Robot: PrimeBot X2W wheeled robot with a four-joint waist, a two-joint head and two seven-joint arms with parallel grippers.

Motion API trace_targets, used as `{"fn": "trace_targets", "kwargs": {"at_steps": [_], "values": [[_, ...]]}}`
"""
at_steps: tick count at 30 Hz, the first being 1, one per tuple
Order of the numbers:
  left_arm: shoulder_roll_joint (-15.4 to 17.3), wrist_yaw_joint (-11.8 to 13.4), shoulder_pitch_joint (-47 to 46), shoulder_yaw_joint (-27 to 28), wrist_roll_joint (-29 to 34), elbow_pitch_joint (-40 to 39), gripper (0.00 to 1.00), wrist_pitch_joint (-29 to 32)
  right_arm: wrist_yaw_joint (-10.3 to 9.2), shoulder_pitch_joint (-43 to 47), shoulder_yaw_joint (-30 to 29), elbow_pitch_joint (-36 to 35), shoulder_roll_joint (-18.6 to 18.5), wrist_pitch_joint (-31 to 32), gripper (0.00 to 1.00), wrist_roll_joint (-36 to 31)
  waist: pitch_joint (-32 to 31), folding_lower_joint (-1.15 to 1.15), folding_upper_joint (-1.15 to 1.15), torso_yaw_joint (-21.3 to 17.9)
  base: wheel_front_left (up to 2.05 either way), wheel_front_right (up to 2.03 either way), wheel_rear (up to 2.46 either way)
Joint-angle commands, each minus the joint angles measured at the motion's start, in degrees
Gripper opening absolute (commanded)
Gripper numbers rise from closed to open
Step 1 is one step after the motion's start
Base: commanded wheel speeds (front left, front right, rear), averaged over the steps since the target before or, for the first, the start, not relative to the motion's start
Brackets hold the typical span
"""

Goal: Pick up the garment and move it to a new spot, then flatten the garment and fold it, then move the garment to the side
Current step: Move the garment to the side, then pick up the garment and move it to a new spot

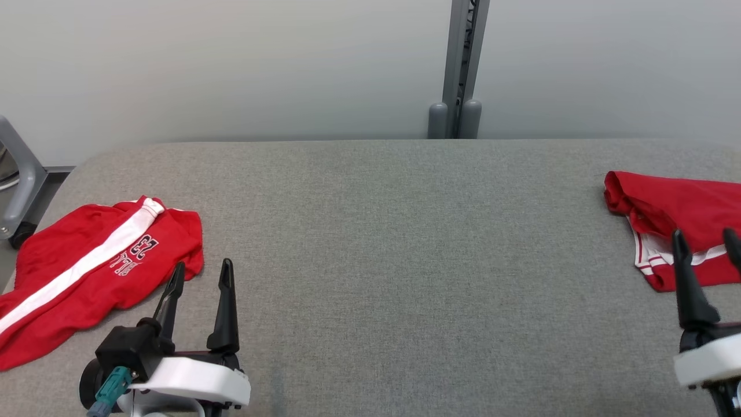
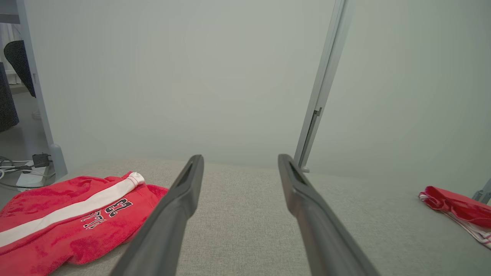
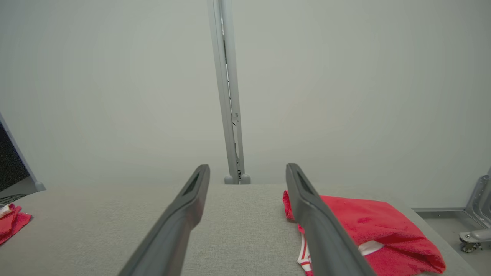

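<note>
— Red shorts (image 1: 87, 266)? Crumpled at lower left of the head view, just beside the left gripper (image 1: 202, 265).
— Soft, light and floppy, probably. Best pinched at the edge by the white stripe, with both tools wide apart and empty.
— And the right gripper (image 1: 704, 234)?
— Near a second red garment (image 1: 666, 202), at the right edge.
— Surface?
— Grey fabric tabletop (image 1: 405, 260), likely grippy. Pale wall (image 1: 231, 69) and grey post (image 1: 463, 58) behind.

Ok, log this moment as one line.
stage: pre-grasp | left claw: open, empty | right claw: open, empty | left garment: crumpled, ungripped | right garment: bunched, ungripped
</note>
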Motion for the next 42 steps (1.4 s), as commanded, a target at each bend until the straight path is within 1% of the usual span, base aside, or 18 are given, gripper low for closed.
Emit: {"fn": "trace_targets", "kwargs": {"at_steps": [1, 6, 14, 22, 42], "values": [[0.41, 0.15, 0.98, 0.31, -0.28, 0.59, 1.00, -0.44, 0.02, 3.00, -0.01, -2.14, 0.94, -0.99, 1.00, -0.53, -0.83, 0.00, 0.00, 0.68, 0.00, 0.00, 0.00], [0.38, -0.50, 2.41, 0.42, 0.03, 1.94, 1.00, -0.95, 0.02, 9.21, -0.04, -4.34, 3.32, -2.42, 1.00, -1.11, -1.52, 0.00, 0.00, 1.28, 0.00, 0.00, 0.00], [-0.63, -1.25, 3.35, 0.39, 0.79, 3.32, 1.00, -1.36, 0.02, 13.03, 1.09, -3.75, 4.24, -5.97, 1.00, -1.17, -1.98, 0.00, 0.00, 2.03, 0.00, 0.00, 0.00], [-1.09, -1.78, 3.32, 0.26, 1.67, 3.59, 1.00, -1.48, 0.02, 12.99, 1.48, -3.80, 3.96, -6.74, 1.00, -1.44, -1.84, 0.00, 0.00, 2.22, 0.00, 0.00, 0.00], [-1.82, -2.61, 2.22, 1.15, 3.17, 3.58, 1.00, -1.50, 0.02, 11.96, 2.38, -4.18, 4.02, -5.50, 1.00, -2.28, -1.32, 0.00, 0.00, 1.67, 0.00, 0.00, 0.00]]}}
